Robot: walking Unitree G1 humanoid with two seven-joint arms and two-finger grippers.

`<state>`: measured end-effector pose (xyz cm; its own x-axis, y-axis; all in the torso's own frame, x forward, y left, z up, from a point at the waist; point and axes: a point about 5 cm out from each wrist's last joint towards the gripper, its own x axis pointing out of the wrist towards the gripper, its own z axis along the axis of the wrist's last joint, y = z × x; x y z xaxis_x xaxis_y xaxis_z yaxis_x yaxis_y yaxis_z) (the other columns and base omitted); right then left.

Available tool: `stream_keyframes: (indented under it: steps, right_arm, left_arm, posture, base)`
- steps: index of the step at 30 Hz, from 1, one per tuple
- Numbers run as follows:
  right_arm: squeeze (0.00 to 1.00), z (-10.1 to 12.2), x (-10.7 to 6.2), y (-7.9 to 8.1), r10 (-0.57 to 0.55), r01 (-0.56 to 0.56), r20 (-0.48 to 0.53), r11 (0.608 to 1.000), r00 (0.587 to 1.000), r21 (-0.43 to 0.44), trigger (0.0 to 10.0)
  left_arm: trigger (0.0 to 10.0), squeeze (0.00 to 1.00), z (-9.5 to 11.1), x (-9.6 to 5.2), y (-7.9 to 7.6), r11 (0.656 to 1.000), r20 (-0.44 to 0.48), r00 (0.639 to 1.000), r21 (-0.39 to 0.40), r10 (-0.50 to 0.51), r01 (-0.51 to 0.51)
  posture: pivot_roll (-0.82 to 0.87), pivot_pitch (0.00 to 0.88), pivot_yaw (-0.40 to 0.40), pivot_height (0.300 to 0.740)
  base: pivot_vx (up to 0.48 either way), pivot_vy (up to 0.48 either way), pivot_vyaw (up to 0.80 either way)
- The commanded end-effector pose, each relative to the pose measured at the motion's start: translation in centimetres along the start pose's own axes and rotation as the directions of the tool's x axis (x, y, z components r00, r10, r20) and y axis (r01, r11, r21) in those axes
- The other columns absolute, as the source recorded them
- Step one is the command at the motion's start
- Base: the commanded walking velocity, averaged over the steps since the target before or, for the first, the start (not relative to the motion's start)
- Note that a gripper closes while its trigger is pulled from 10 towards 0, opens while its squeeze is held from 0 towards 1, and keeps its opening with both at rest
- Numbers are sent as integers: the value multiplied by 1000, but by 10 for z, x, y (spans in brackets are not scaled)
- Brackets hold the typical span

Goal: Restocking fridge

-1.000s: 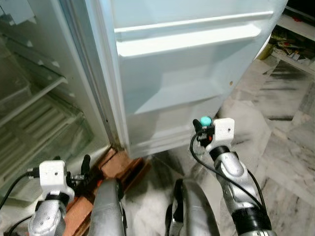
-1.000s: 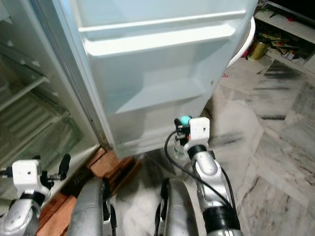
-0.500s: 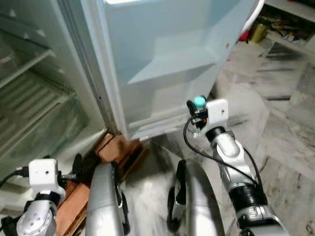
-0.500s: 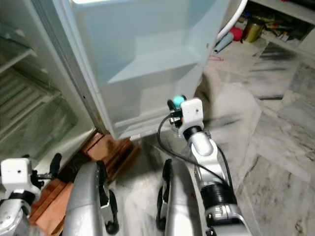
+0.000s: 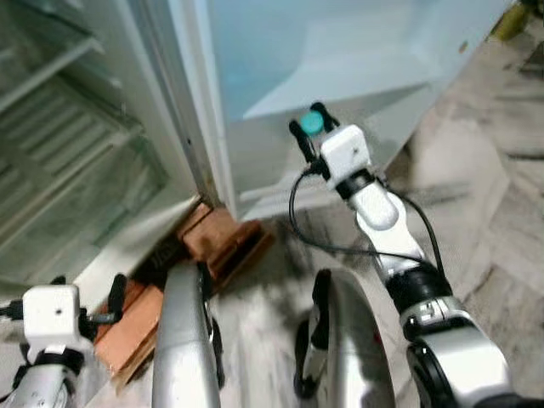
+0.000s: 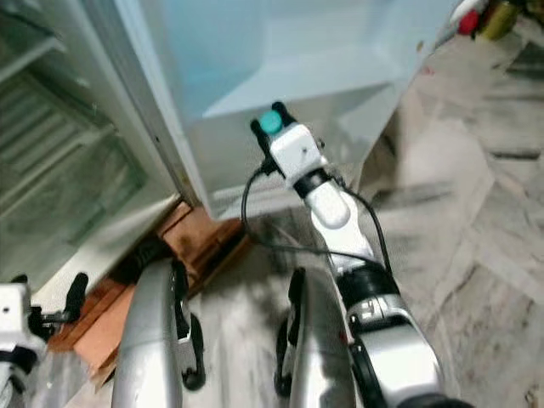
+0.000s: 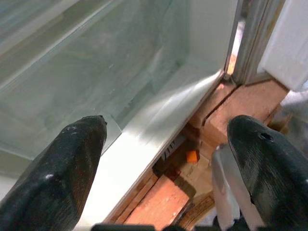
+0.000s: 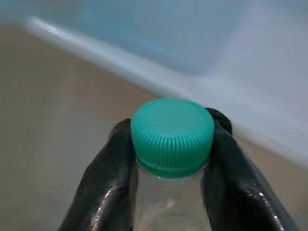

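Right pincer raised at upper center of the head view, clamped on a clear bottle w/ green cap. Both black fingers press the bottle neck just under the cap, one each side. Bottle sits right in front of the open fridge door, close to the lower door shelf; can't tell if touching. Bottle body mostly hidden behind the white wrist camera block in head views, only the cap shows.

Left pincer low at bottom left of the head view, fingers spread apart, holding nothing. It points toward the fridge's bottom edge, w/ the glass-fronted crisper drawer beyond it. Bricks lie under the fridge base at center left, on the marble floor. Fridge interior w/ shelves at upper left. Robot's silver legs at bottom center.
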<state>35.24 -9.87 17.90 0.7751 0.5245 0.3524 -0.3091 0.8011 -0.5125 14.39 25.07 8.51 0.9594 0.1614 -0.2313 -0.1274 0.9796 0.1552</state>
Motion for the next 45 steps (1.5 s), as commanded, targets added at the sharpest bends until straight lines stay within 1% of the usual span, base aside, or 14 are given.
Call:
stream_keyframes:
  steps: [1, 3, 4, 6, 12, 16, 24, 28, 33, 34, 36, 39, 41, 45]
  right_arm:
    - [0, 4, 3, 0, 5, -4, 24, 999, 1000, -51, 10000]
    - [0, 3, 7, -2, -2, 4, 24, 998, 1000, -66, 10000]
    - [0, 4, 10, -4, 7, -3, 31, 993, 1000, -117, 10000]
    - [0, 4, 13, -6, 6, -1, 35, 989, 999, -145, 10000]
    - [0, -1, 20, -10, -27, 27, 0, 983, 1000, -182, 10000]
    - [0, -15, 17, -11, -31, 9, -96, 974, 995, -227, 10000]
    - [0, -40, 3, -14, -79, 29, -264, 982, 961, -186, 10000]
    - [0, -49, -3, -19, -138, 91, -336, 984, 932, -151, 10000]
    - [0, -55, -11, -45, -288, 247, -390, 957, 875, -153, 10000]
    - [0, -55, -11, -45, -288, 247, -390, 957, 875, -153, 10000]
    - [0, -58, -18, -61, -362, 328, -412, 932, 836, -152, 10000]
    - [0, -60, -22, -67, -397, 372, -429, 917, 811, -145, 10000]
    - [0, -66, -33, -80, -470, 473, -474, 872, 745, -122, 10000]
    - [0, -69, -43, -91, -535, 538, -493, 829, 686, -151, 10000]
  left_arm:
    - [10000, 0, -4, -9, 5, 1000, -35, 999, 4, 9, -9]
    - [10000, 0, -3, -14, 6, 1000, -45, 999, 6, 5, -5]
    - [10000, 0, -3, -17, 6, 1000, -52, 999, 8, 2, -2]
    - [10000, 0, -2, -20, 6, 1000, -59, 998, 10, 0, 0]
    - [10000, 0, 1, -29, 8, 1000, -79, 997, 17, -4, 5]
    - [10000, 0, 2, -33, 9, 1000, -91, 996, 23, -4, 6]
    - [10000, 0, 4, -40, 12, 999, -110, 994, 34, -6, 10]
    - [10000, 0, 5, -40, 15, 999, -118, 993, 42, -7, 12]
    - [10000, 0, 2, -34, 16, 999, -121, 993, 48, -16, 22]
    - [10000, 0, 2, -34, 16, 999, -121, 993, 48, -16, 22]
    - [10000, 0, -1, -31, 15, 998, -121, 992, 48, -24, 31]
    - [10000, 0, -2, -29, 15, 998, -122, 992, 48, -28, 34]
    - [10000, 0, -7, -25, 13, 998, -123, 992, 48, -33, 39]
    - [10000, 0, -12, -19, 12, 998, -120, 992, 47, -39, 45]
  posture:
    - [260, 342, -24, 544]
    - [277, 359, -20, 544]
    - [284, 367, -17, 544]
    - [292, 377, -13, 544]
    - [318, 404, -7, 544]
    - [334, 417, -4, 544]
    - [360, 428, 5, 544]
    - [368, 427, 12, 544]
    - [360, 412, 18, 544]
    - [360, 412, 18, 544]
    - [357, 409, 19, 544]
    - [353, 404, 20, 544]
    - [350, 395, 23, 544]
    - [347, 385, 26, 544]
  base:
    - [0, 0, 0]
    - [0, 0, 0]
    - [0, 0, 0]
    - [0, 0, 0]
    - [0, 0, 0]
    - [0, 0, 0]
    - [0, 0, 0]
    - [0, 0, 0]
    - [0, 0, 0]
    - [0, 0, 0]
    - [0, 0, 0]
    - [0, 0, 0]
    - [0, 0, 0]
    - [0, 0, 0]
